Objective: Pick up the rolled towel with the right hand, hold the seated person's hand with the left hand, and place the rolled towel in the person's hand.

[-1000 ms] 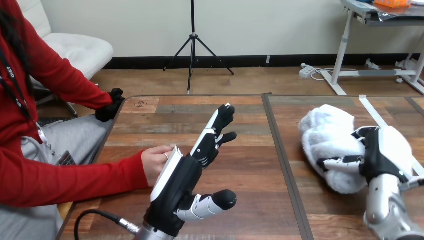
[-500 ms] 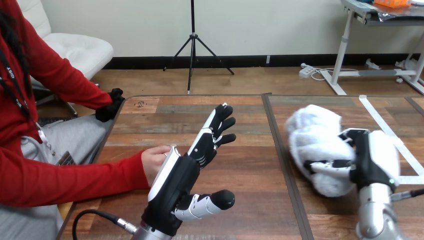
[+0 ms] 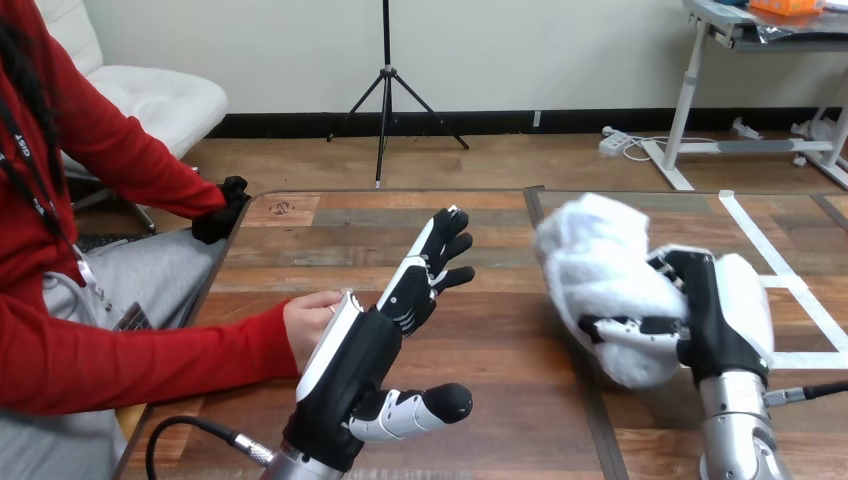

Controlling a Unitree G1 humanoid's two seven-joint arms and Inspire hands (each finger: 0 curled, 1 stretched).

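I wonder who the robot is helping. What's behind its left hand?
The person's hand, over the table. Only part of it peeks out; the left hand covers the rest, so I can't tell if they touch.

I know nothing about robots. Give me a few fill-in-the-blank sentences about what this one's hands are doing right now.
1. The robot's black-and-white right hand has its fingers curled round a fluffy white rolled ____.
2. Its left hand holds nothing, its fingers ____ (straight or curled).
3. The person's hand, in a red sleeve, is beside the robot's ____ hand, over the brown wooden table.
Missing words: towel; straight; left.
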